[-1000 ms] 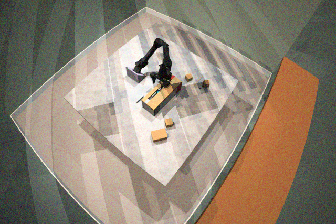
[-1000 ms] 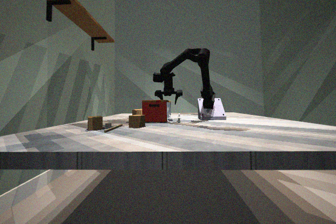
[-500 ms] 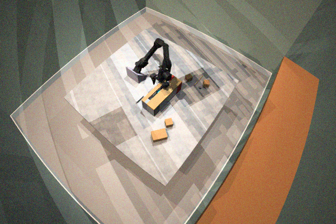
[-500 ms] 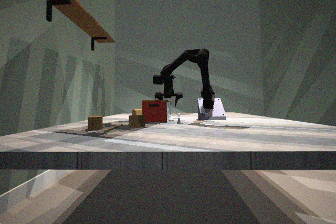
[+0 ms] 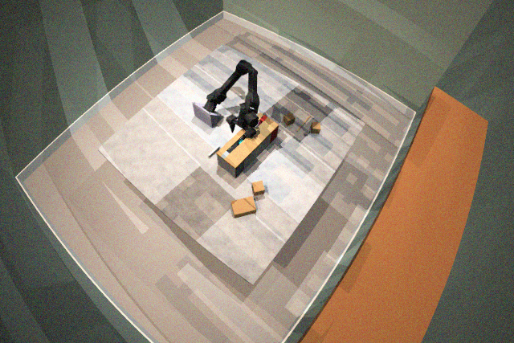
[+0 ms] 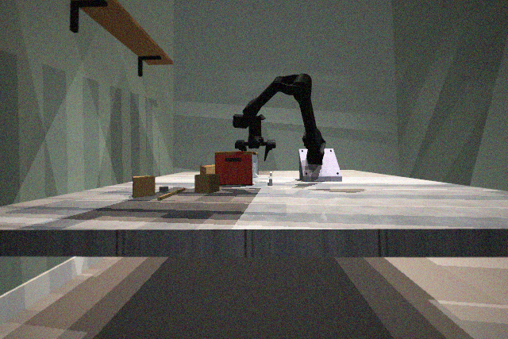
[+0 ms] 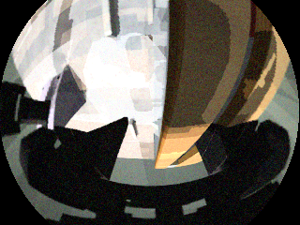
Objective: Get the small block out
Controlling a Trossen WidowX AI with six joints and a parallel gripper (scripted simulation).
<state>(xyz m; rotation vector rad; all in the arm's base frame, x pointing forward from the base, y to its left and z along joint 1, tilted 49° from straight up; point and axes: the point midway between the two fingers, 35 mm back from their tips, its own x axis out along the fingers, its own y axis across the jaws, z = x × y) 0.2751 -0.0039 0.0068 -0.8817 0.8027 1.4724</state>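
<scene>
Spread wide and holding nothing, the gripper (image 6: pixel 255 146) is seen hanging fingers-down over the box (image 5: pixel 247 147), at the long edge on the side of the arm's base mount (image 6: pixel 320 165), between the middle and the red end. In the exterior view one fingertip is set above the box's top and the other dips down past its edge, on the side toward the base mount. In the wrist view the two dark fingertips are shown straddling the long upper edge of the box (image 7: pixel 206 75), with tan top surface on one side and pale table (image 7: pixel 107 69) on the other.

The small block cannot be made out with certainty; only a thin teal and dark strip is seen along a slot in the top of the box in the top view, and whether that is the block cannot be told.

The red end face of the box (image 6: pixel 234 167) is turned toward the exterior camera. Beyond that end, two brown cubes (image 5: pixel 288 118) are placed with a thin stick (image 5: pixel 306 123) between them. On the far side of the box from the base mount, two tan blocks (image 5: pixel 243 206) are lying close together. A small grey peg (image 6: pixel 270 179) is standing just beside the box.
</scene>
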